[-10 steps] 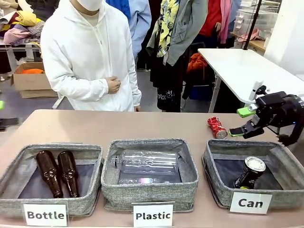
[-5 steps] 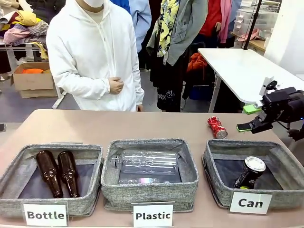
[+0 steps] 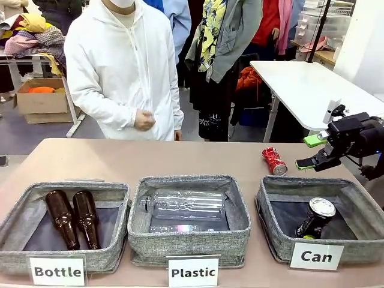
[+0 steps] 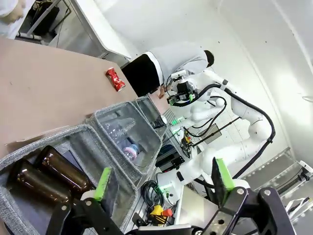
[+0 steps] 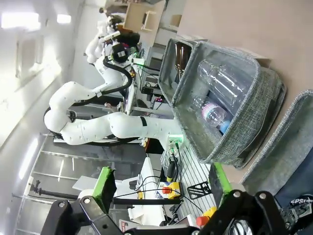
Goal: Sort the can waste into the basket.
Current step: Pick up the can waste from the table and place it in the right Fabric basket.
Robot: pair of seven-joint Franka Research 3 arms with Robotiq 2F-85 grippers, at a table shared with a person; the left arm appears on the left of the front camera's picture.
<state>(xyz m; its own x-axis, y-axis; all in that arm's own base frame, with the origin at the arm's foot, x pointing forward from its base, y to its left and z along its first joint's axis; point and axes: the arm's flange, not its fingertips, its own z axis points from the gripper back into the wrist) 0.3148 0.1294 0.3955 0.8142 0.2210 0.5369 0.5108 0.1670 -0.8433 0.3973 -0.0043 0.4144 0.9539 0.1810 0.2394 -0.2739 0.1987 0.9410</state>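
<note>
So the three grey fabric bins sit in a row along the near edge of the surface (image 3: 150, 157), and each one has a white card on the front in bold black letters. The left one says "Bottle" (image 3: 57, 271), the middle one says "Plastic" (image 3: 192, 273), and the right one says "Can" (image 3: 316, 256).

The Can basket (image 3: 271, 201) is the one by the near right corner. The black can (image 3: 315, 219) is already inside it, leaning at a tilt with its silver top facing up. There's print on its side, but it's too small for me to read.

The crushed red can (image 3: 274, 161) is not in any bin. It's lying on bare surface just past the far rim of the Can basket, toward the right edge. No readable brand on it either.

The right gripper (image 3: 308, 152) hangs over the right edge, just beside the red can and apparently not touching it. Its green-padded fingers are spread open with nothing between them. The left gripper (image 4: 163, 178) is wide open and empty too. From its wrist camera you look down at the Bottle bin (image 4: 49, 134).

Two brown glass bottles (image 3: 75, 219) lie side by side in the Bottle bin, and clear plastic bottles (image 3: 186, 205) are in the Plastic bin (image 3: 240, 211).

A person in a white hoodie (image 3: 120, 72) stands at the far edge with one hand (image 3: 144, 120) held against their front.
</note>
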